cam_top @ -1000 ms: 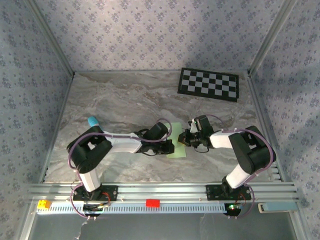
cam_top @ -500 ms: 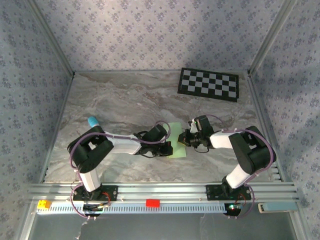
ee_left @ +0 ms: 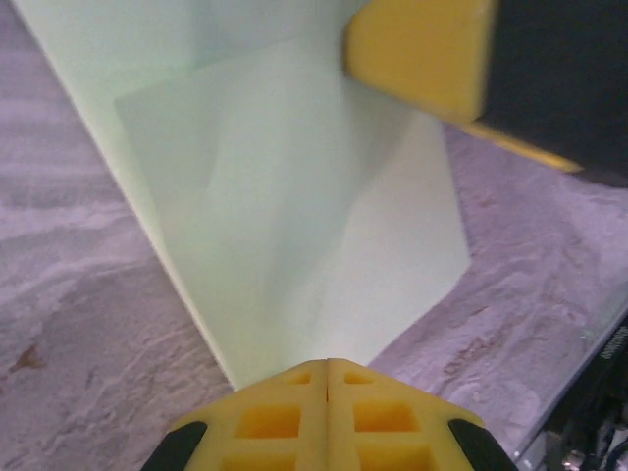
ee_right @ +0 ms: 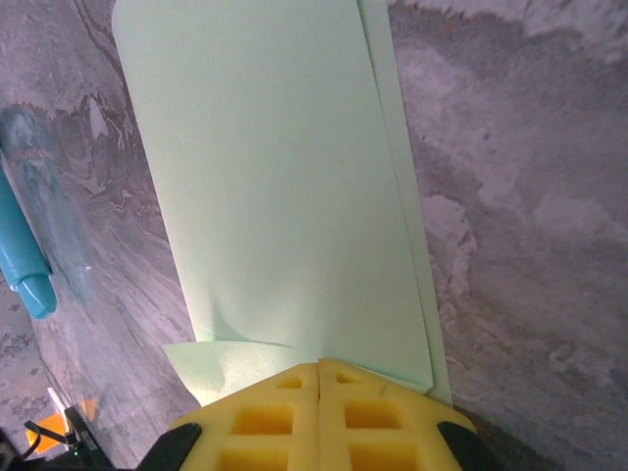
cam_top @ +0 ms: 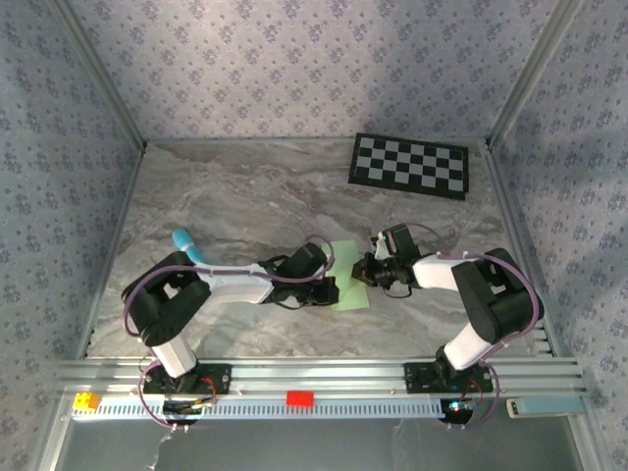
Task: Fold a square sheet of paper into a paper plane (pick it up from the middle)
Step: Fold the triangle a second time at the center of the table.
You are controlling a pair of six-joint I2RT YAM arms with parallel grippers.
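Observation:
The square sheet of paper (cam_top: 350, 287) lies folded into a narrow pale mint-green strip on the marble table between my two grippers. My left gripper (cam_top: 335, 287) meets it from the left, shut, its closed yellow tips (ee_left: 327, 363) set on the paper's (ee_left: 294, 245) near edge. My right gripper (cam_top: 365, 274) comes from the right, also shut, with its tips (ee_right: 319, 363) on the paper's (ee_right: 275, 196) opposite edge, where a small flap sticks out underneath. One right finger (ee_left: 422, 54) shows across the sheet in the left wrist view. Whether either pinches the paper or only presses on it is unclear.
A cyan-blue stick (cam_top: 186, 244) lies on the table behind the left arm, also in the right wrist view (ee_right: 22, 257). The black-and-white checkerboard (cam_top: 410, 165) sits at the back right. A red block (cam_top: 299, 397) and a yellow block (cam_top: 86, 400) rest on the front rail.
The left arm's elbow has sunk toward the near left, uncovering more of the cyan-blue stick. Both grippers stay shut at the paper, barely shifted.

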